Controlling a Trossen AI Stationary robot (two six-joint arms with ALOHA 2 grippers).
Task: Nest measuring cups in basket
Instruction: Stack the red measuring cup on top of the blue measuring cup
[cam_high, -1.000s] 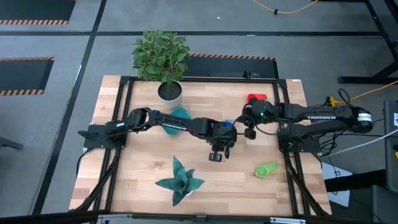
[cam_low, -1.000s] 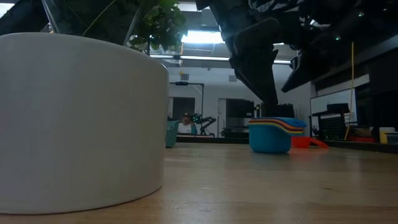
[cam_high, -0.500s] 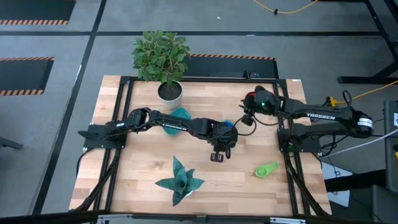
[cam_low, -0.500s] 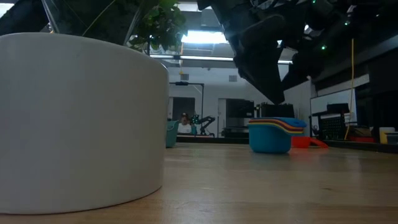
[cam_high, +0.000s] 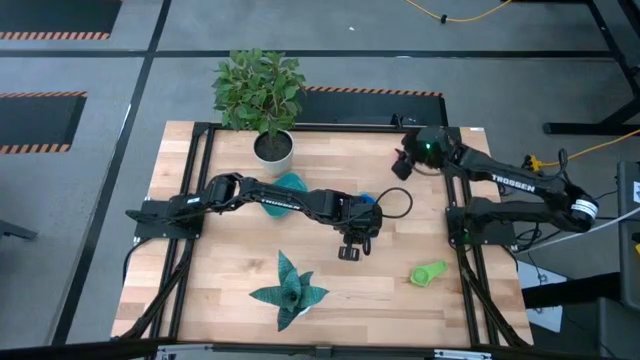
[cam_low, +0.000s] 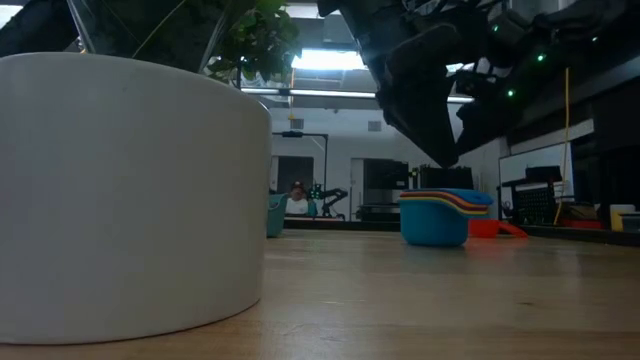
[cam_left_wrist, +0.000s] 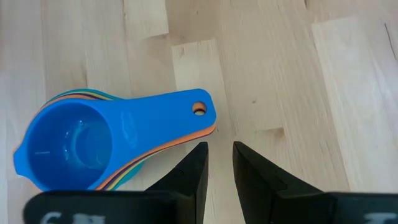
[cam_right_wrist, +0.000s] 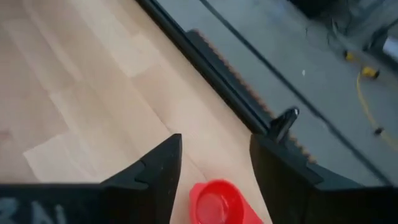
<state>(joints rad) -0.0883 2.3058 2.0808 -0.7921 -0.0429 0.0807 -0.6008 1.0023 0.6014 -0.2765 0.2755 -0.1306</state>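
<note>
A stack of nested measuring cups (cam_left_wrist: 74, 146), a blue one on top, stands on the table near its middle (cam_high: 368, 200) (cam_low: 440, 215). My left gripper (cam_left_wrist: 217, 162) (cam_high: 348, 248) hovers just off the stack's handle end, fingers a little apart, with nothing between them. A red cup (cam_right_wrist: 216, 200) (cam_low: 495, 228) lies near the far right edge. My right gripper (cam_right_wrist: 214, 149) (cam_high: 402, 165) hangs open above it, a finger on either side, apart from it. A green cup (cam_high: 428, 272) lies at the near right. The teal basket (cam_high: 290, 182) stands partly under my left arm.
A white pot (cam_high: 273, 150) (cam_low: 130, 190) with a leafy plant stands at the far edge, left of centre. A teal-leaved plant stands near the front. A black frame rail (cam_right_wrist: 236, 81) runs along the table's far edge. Bare wood lies between the teal-leaved plant and the green cup.
My right gripper has drawn away from the cup stack toward the table's far edge and now hangs over the red cup. The stack has stayed in place and my left arm has kept still.
</note>
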